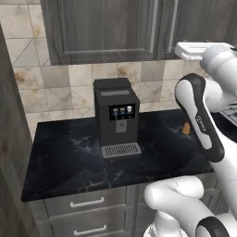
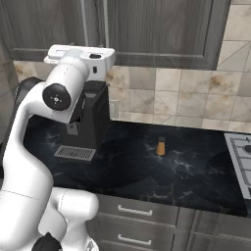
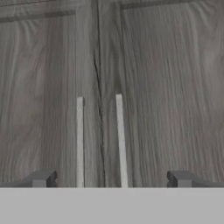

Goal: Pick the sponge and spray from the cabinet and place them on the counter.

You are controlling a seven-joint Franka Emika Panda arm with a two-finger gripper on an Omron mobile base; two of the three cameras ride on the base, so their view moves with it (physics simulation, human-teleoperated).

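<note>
While the cabinet point(image 3: 153, 87) doors stand closed, hiding sponge and spray, I see my gripper point(image 3: 111, 179) spread wide before their two handles point(image 3: 119, 140); coffee machine point(image 1: 115, 115) sits at the counter's point(image 1: 65, 162) rear edge.

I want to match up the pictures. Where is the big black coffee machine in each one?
Left base view: coffee machine at centre, on the counter.
Right base view: left of centre, partly behind the white arm.
Hand view: not in it; closed cabinet doors instead.
Shared landmark: those cabinet doors.
</note>
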